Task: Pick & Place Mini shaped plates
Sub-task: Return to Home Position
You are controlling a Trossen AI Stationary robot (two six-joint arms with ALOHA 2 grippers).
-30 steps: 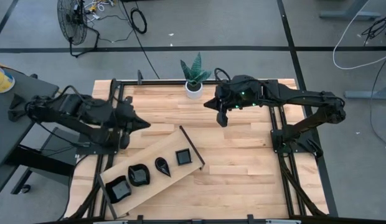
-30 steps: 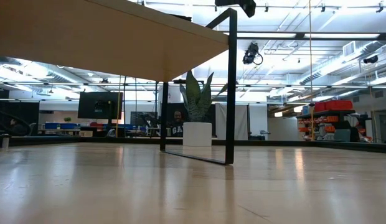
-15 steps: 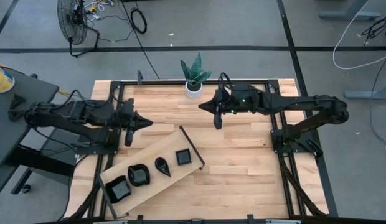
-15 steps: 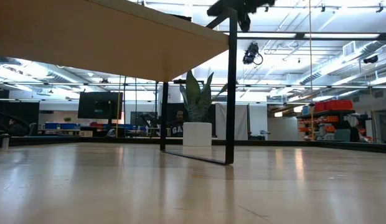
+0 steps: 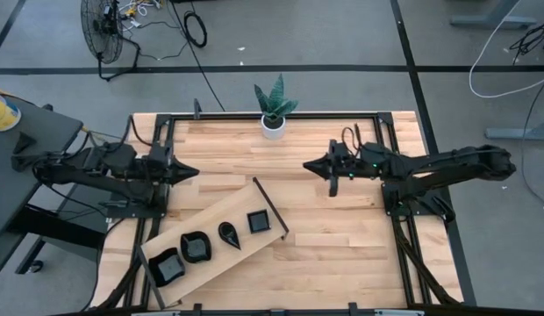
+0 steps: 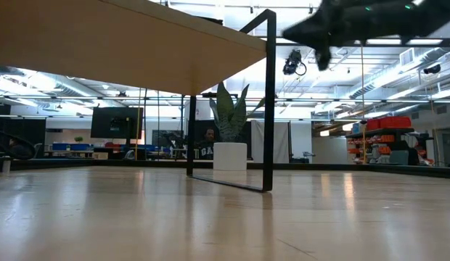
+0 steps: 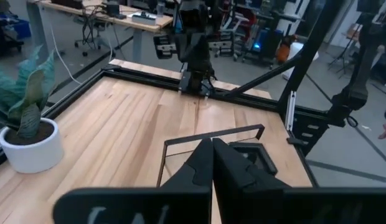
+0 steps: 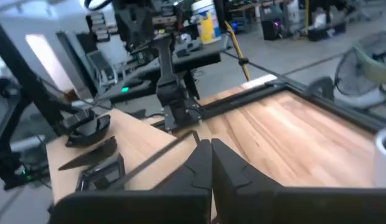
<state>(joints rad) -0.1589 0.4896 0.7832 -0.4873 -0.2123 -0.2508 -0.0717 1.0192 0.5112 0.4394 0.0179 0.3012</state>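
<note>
left claw [image 5: 191, 172] pressed together over the worktop [image 5: 342, 228], right claw [image 5: 312, 165] same, black mini plates [image 5: 195, 247] lined up on the wooden shelf [image 5: 221, 211]

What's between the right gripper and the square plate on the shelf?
In the high view, bare tabletop, then the shelf's black end frame, separate the right gripper from the square plate.

No text, label, brand or number was readable anywhere; pale lettering on a distant person's shirt [image 6: 204, 151] was too small to read.
</note>
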